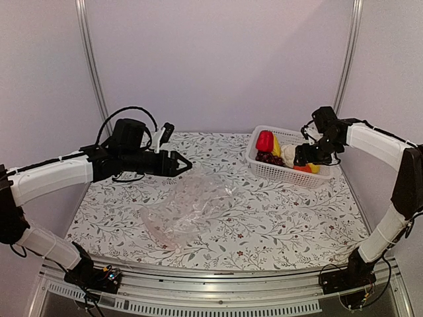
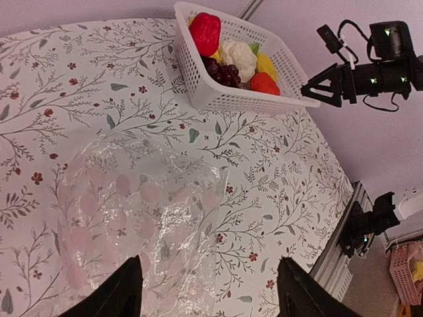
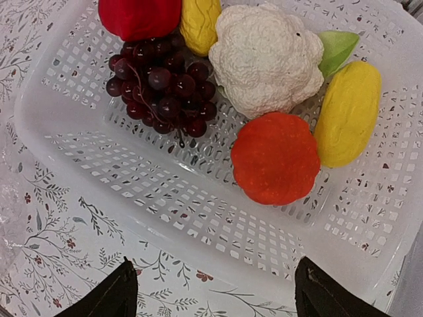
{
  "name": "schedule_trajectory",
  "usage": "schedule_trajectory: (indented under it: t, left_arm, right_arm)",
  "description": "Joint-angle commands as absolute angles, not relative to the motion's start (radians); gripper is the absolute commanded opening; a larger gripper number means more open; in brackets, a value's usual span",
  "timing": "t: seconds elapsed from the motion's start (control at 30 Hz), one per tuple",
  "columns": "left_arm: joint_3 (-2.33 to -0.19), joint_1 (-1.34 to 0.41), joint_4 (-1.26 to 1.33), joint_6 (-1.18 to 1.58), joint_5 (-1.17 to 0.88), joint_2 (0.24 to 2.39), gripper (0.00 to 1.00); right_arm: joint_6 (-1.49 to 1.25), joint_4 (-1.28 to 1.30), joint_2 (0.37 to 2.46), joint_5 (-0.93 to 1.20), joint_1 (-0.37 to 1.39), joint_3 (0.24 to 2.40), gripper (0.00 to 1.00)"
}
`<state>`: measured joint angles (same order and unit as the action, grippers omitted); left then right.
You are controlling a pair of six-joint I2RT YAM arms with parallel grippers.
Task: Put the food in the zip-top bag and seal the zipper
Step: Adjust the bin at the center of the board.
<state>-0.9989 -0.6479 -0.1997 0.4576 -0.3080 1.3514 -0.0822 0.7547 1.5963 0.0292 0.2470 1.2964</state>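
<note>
Basket point(image 1: 281, 174) walls hem food point(image 3: 264, 59), top open

Cropped by the top edge of the right wrist view: red pepper point(image 3: 139, 16) and 1 yellow piece point(image 3: 200, 23). Cropped there at top and right: basket point(image 3: 79, 158). Lost below the left wrist view: near end of the zip-top bag point(image 2: 132, 211). Too faint to pick out anywhere: zipper.
</note>
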Motion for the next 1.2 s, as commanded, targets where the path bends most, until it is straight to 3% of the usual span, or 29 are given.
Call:
schedule_trajectory:
  t: [0.0,0.23,0.4,0.67,0.9,1.17]
  left_arm:
    - [-1.027,-0.668,-0.168,0.452,-0.351,1.365,0.69]
    - [-1.019,-0.672,-0.167,0.435,-0.353,1.346,0.69]
    - [-0.994,-0.672,-0.164,0.437,-0.344,1.335,0.7]
    - [-0.985,-0.672,-0.184,0.426,-0.341,1.336,0.7]
    - [-1.01,-0.672,-0.215,0.434,-0.313,1.346,0.7]
    - [-1.022,-0.672,-0.272,0.446,-0.265,1.345,0.7]
  right_arm:
    - [-0.071,0.787,1.714,0.015,0.242,1.333,0.81]
    - [-0.114,0.845,1.679,0.146,0.275,1.27,0.78]
    - [-0.201,0.875,1.566,0.231,0.416,1.226,0.77]
    - [-0.335,0.841,1.632,0.379,0.612,1.26,0.77]
    - [-0.259,0.93,1.63,0.215,0.542,1.455,0.78]
    - [-0.224,0.85,1.639,0.048,0.334,1.505,0.73]
